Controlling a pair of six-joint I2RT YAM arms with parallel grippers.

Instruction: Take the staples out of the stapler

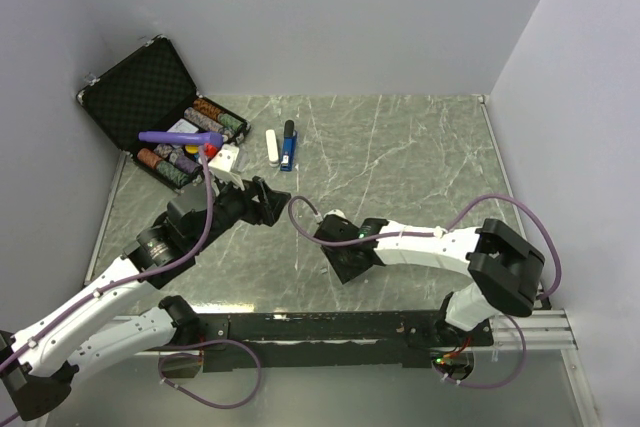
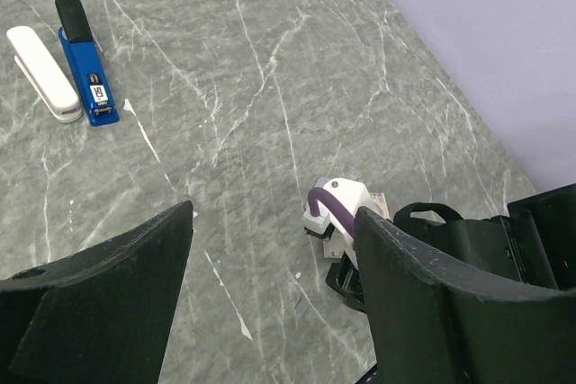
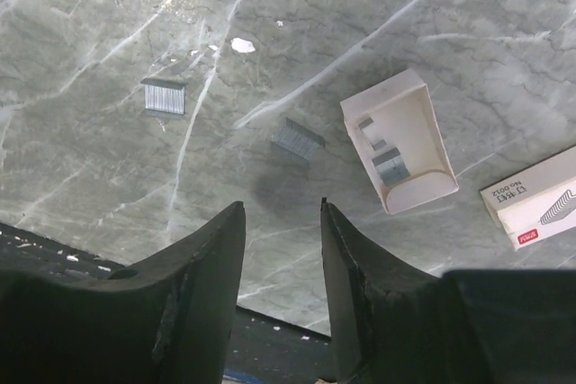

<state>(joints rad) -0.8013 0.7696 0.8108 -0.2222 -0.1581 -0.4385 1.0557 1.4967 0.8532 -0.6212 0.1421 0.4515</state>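
Two sets of fingers released, stapler lying apart

Flat on the grey-green marbled table (image 1: 400, 147), above and left of centre in the overhead view: small slim stapler with bright blue body and black end (image 1: 288, 147), black end toward the top of the frame. Just beside it on the left, a plain white bar (image 1: 272, 147) of like size. Same pair in the upper left corner of the left wrist view, well clear of both arms.

Left fingers (image 2: 99, 303) spread wide, grasping nothing, below the stapler in the overhead frame and well apart from it.

Right fingers (image 3: 189, 285) parted by a narrow gap, likewise released, nothing between them, just below centre of the overhead frame. Past their tips in the right wrist view: short grey strip of staples (image 3: 164, 96) loose on the table at upper left, second grey strip (image 3: 298, 139) near centre. Right of centre, an open white card tray (image 3: 409, 123) with more staples inside. At the right edge, a white box with a red label (image 3: 540, 200).
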